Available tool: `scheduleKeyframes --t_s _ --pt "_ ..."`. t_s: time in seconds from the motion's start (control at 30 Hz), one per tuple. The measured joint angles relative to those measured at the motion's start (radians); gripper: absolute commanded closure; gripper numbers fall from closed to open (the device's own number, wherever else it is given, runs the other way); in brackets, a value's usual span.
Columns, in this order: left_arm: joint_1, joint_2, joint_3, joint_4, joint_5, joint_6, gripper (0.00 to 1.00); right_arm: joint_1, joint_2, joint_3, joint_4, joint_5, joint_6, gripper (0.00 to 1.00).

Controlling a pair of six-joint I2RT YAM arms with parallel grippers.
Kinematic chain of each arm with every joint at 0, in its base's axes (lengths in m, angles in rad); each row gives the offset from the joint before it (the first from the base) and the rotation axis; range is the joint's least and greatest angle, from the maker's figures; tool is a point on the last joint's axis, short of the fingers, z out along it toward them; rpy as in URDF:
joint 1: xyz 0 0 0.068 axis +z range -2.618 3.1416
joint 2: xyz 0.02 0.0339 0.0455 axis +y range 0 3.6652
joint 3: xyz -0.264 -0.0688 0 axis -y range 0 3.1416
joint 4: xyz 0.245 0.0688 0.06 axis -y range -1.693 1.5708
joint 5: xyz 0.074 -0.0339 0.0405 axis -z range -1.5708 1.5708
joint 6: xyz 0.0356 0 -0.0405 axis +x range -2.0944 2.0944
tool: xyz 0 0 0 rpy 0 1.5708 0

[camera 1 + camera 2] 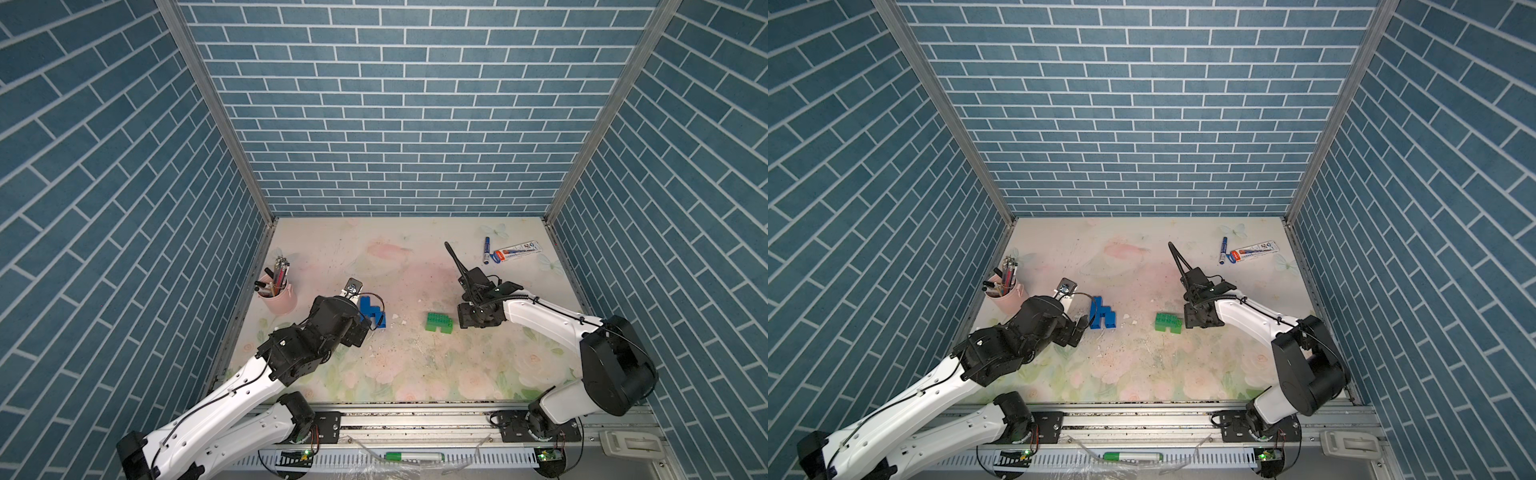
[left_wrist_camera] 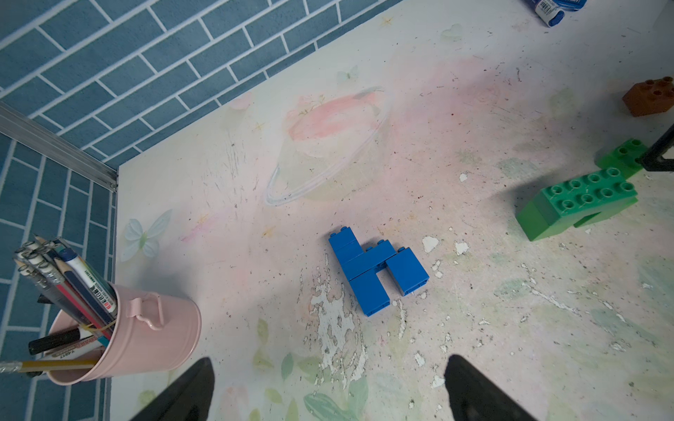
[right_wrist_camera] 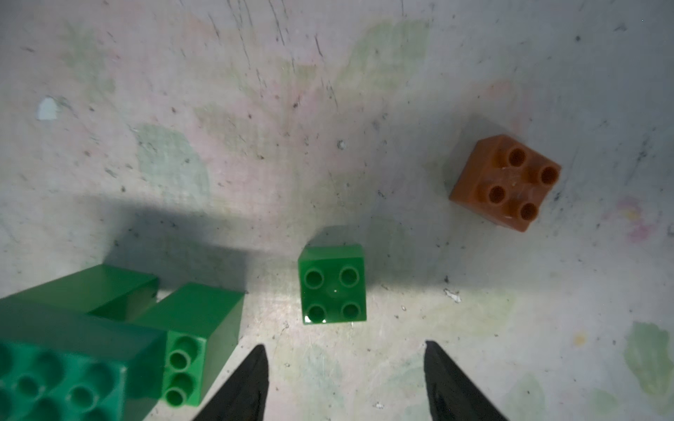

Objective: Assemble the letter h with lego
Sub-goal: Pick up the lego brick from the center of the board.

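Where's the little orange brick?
The orange brick sits studs up on the right side of the table, seen in the right wrist view, apart from the small green brick and ahead of the right claw.

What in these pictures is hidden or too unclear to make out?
Orange brick and single green brick: unseen in both top views, under the right arm.
Green assembly: blurred, cut off by the right wrist view's edge.
Blue h: partly covered by the left arm in a top view.
Pen box lettering: too small in both top views.
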Motion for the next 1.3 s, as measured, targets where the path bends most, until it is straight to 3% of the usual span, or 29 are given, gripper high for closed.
scheduleKeyframes --t_s 0.17,0.67,0.87,1.13,1.3 --pt "0.0 0.0 -0.001 0.0 -0.004 0.001 0.01 -0.019 0.068 0.0 0.005 -0.024 -0.008 0.46" --pt "0.004 0.0 -0.003 0.0 -0.004 0.008 0.01 -0.045 0.119 0.025 0.047 -0.051 -0.021 0.47" --pt "0.005 0.0 -0.003 0.0 -0.004 0.013 0.01 -0.069 0.156 0.048 0.055 -0.053 -0.047 0.61" --pt "0.005 0.002 -0.003 0.0 -0.004 0.019 0.01 -0.07 0.145 0.063 0.038 -0.062 -0.024 1.0" --pt "0.012 0.002 -0.003 0.0 -0.003 0.019 0.01 -0.023 0.01 0.078 0.001 -0.071 0.064 1.0"
